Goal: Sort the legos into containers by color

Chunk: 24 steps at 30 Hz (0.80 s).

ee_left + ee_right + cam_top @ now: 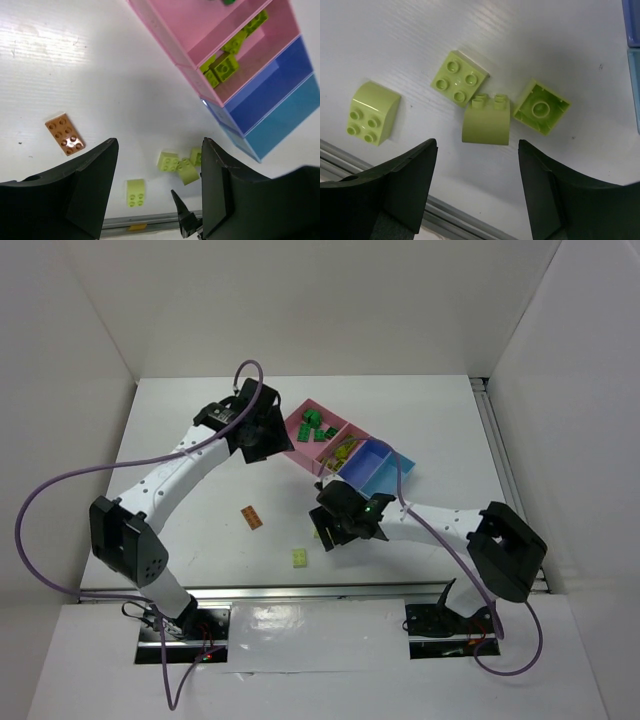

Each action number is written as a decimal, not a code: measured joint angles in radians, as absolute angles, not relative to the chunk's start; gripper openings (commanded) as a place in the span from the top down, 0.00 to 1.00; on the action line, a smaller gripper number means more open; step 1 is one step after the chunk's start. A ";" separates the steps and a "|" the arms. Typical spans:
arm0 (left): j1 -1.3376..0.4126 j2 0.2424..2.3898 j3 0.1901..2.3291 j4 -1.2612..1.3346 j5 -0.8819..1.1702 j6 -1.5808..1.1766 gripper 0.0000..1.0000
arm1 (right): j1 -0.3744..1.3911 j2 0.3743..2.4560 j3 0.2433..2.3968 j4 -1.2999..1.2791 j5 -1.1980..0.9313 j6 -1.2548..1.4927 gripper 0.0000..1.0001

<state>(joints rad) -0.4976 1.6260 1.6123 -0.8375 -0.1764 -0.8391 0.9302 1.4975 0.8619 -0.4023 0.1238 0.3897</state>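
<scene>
1. Top external view: my left gripper (262,430) hangs just beside the far pink end of the bins (372,468). My right gripper (335,525) sits on the near side of their blue end.
2. Both pairs of fingers are spread wide and grip nothing.
3. Green legos (318,427) lie in the end pink bin, and lime legos (225,65) lie in the pink bin next to it.
4. On the table (200,540), near the bins' blue end, three loose limes lie close together beyond my right fingers. One is a studs-up square (459,78), one a curved piece (486,120), and one an upturned square (541,106).
5. A fourth lime (373,112) lies apart from those three, farther from the bins.
6. An orange lego (252,517) lies flat, studs up, well apart from the bins on their near left.
</scene>
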 measured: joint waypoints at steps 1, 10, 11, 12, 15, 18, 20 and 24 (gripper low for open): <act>-0.495 1.626 1.597 -0.838 -0.175 -0.840 0.29 | 0.932 1.506 0.868 -0.395 0.128 0.387 0.28; -0.494 1.626 1.576 -0.834 -0.152 -0.840 0.29 | 0.937 1.583 0.931 -0.353 0.175 0.385 0.59; -0.494 1.626 1.575 -0.832 -0.152 -0.840 0.29 | 0.939 1.583 0.931 -0.353 0.180 0.385 0.59; -0.494 1.626 1.574 -0.831 -0.152 -0.841 0.29 | 0.941 1.583 0.931 -0.354 0.187 0.385 0.60; -0.494 1.626 1.572 -0.829 -0.152 -0.841 0.29 | 0.941 1.584 0.937 -0.361 0.207 0.387 0.63; -0.493 1.626 1.572 -0.829 -0.152 -0.840 0.29 | 0.941 1.583 0.957 -0.376 0.232 0.389 0.63; -0.493 1.626 1.571 -0.828 -0.153 -0.840 0.29 | 0.942 1.565 0.968 -0.387 0.255 0.393 0.63; -0.477 1.625 1.552 -0.818 -0.149 -0.838 0.29 | 0.942 1.475 0.977 -0.418 0.338 0.409 0.62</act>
<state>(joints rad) -0.4770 1.6253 1.5524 -0.8181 -0.1486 -0.8379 0.9421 1.4754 0.9768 -0.4175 0.3382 0.4091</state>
